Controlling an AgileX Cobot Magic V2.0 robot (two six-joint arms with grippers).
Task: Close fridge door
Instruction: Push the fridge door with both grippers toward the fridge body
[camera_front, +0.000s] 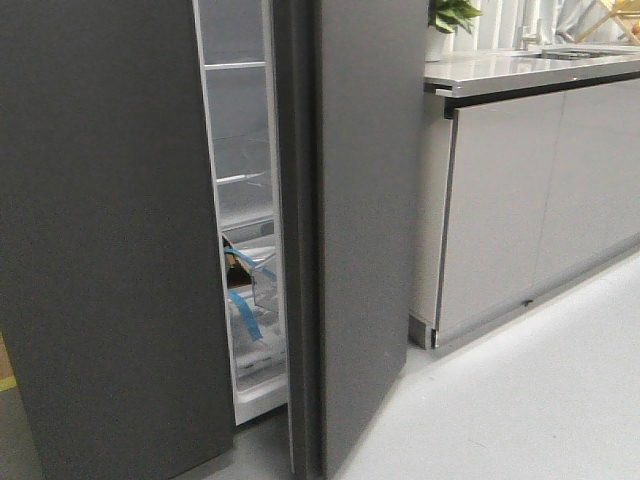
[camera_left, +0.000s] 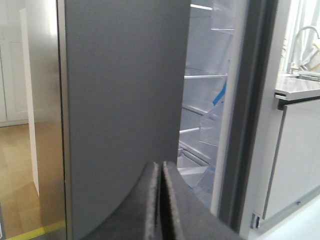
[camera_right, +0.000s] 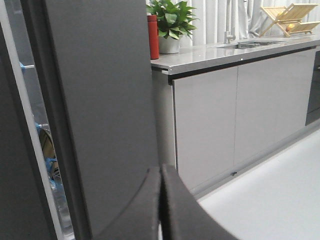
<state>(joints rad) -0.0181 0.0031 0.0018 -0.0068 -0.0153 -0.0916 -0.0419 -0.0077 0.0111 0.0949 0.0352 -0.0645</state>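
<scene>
The fridge door (camera_front: 370, 220) is a tall matte dark-grey panel with a thick darker edge. It stands ajar beside the counter, and a narrow gap shows the white shelves (camera_front: 245, 180) inside. In the right wrist view the door (camera_right: 105, 90) fills the space just beyond my right gripper (camera_right: 161, 171), which is shut and empty close to the door's face. In the left wrist view the door's dark edge (camera_left: 255, 110) shows. My left gripper (camera_left: 161, 167) is shut and empty. Neither gripper shows in the front view.
A matching grey panel (camera_front: 100, 240) with a white strip stands left of the gap and fills much of the left wrist view (camera_left: 125, 90). Pale glossy cabinet doors (camera_front: 520, 200) under a counter (camera_right: 225, 50) with a plant (camera_right: 172, 20) and a red bottle (camera_right: 153, 36) stand to the right. Grey floor (camera_front: 540, 400).
</scene>
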